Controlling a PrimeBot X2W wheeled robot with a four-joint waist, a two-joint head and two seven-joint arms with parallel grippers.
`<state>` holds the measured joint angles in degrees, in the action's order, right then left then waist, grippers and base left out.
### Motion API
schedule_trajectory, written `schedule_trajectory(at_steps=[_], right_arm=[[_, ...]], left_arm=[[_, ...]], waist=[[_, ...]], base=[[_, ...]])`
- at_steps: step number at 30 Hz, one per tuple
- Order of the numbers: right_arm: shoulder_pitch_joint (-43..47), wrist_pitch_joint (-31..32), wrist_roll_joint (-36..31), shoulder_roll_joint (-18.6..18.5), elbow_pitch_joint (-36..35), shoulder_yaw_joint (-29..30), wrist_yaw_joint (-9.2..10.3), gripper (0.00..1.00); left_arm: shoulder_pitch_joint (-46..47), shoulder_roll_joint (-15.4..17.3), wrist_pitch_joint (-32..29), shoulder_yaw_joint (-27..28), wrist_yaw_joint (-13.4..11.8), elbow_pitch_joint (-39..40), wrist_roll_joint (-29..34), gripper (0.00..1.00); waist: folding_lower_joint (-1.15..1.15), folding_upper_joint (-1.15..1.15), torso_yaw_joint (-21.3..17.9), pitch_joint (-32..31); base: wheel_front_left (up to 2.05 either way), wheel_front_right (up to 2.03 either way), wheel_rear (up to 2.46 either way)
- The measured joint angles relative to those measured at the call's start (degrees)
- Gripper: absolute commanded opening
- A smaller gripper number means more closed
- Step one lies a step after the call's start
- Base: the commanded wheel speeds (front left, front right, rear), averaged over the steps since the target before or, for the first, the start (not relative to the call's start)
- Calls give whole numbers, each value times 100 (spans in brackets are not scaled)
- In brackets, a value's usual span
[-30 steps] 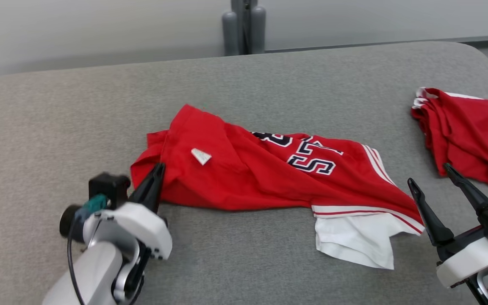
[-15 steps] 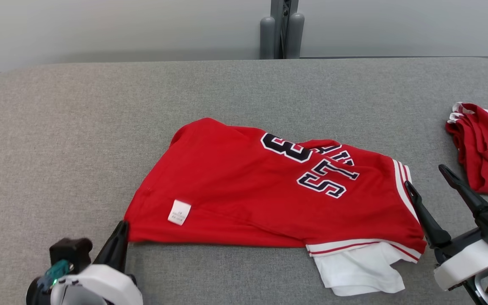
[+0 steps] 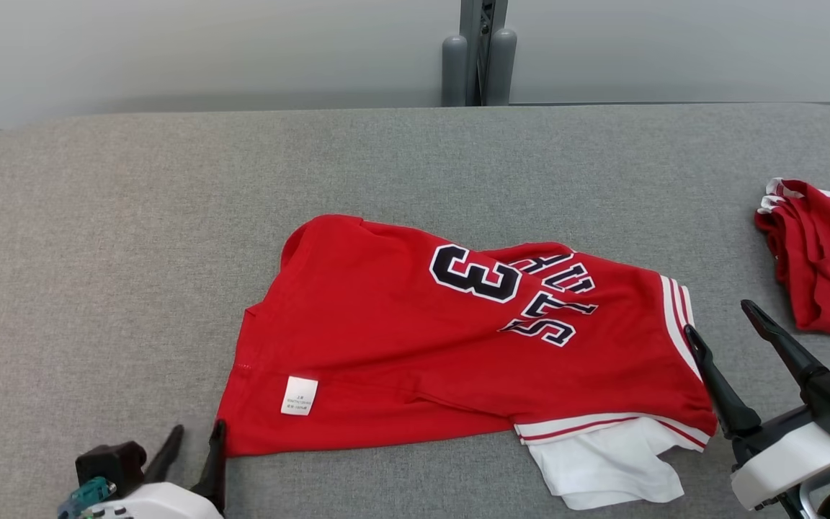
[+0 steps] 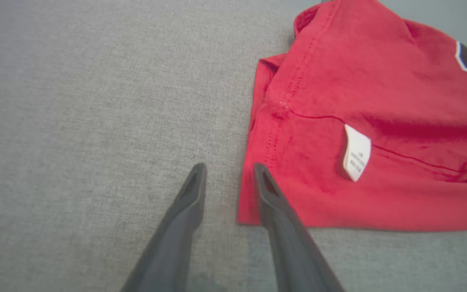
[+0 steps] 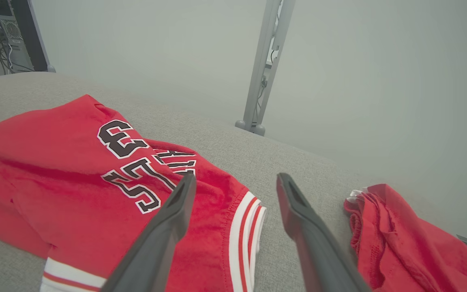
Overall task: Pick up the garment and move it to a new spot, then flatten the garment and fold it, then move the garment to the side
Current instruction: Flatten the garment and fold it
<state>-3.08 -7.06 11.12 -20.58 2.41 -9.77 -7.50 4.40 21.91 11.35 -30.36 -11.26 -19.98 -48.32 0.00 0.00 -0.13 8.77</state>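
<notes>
The garment [image 3: 400, 360] is lying roughly flat but unfolded on the bench [image 3: 134, 216], left hand [image 3: 198, 427] at seven o'clock and right hand [image 3: 717, 318] at four both gaping empty.

A crumpled red cloth [image 3: 822, 259] (white trim showing) lies just right of the right gripper [image 3: 717, 317], grey post [image 3: 478, 54] well beyond.

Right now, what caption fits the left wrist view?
Open left gripper by a corner of the red jersey, on grey cloth.

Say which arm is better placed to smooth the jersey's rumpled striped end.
Probably right: right gripper hangs open beside the striped end of the red jersey; left gripper is at the opposite hem.
</notes>
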Motion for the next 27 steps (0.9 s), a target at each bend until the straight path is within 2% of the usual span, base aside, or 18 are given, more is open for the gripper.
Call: schedule_trajectory(at_steps=[6, 12, 19, 26, 27], right_arm=[[10, 5, -10, -29, -40, 92, 0, 100], [3, 57, -12, -46, -133, 82, 0, 100], [-109, 73, -9, -77, -152, -9, 0, 100], [-109, 64, -7, -92, -123, 26, 0, 100], [-108, 63, -7, -89, -123, 32, 0, 100]], left_arm=[[269, 134, -33, 43, 57, 87, 30, 100], [709, 146, -480, -134, 171, 127, 80, 100], [1184, 126, -909, -326, 371, -433, 88, 100], [1354, 75, -931, -438, 490, -734, 143, 100], [1358, 63, -932, -457, 493, -755, 143, 85]], waist=[[0, 0, -13, -58], [0, 0, -81, -2], [0, 0, -255, 122], [0, 0, -356, 184], [0, 0, -361, 188]], base=[[0, 0, 0], [0, 0, 0], [0, 0, 0], [0, 0, 0], [0, 0, 0]])
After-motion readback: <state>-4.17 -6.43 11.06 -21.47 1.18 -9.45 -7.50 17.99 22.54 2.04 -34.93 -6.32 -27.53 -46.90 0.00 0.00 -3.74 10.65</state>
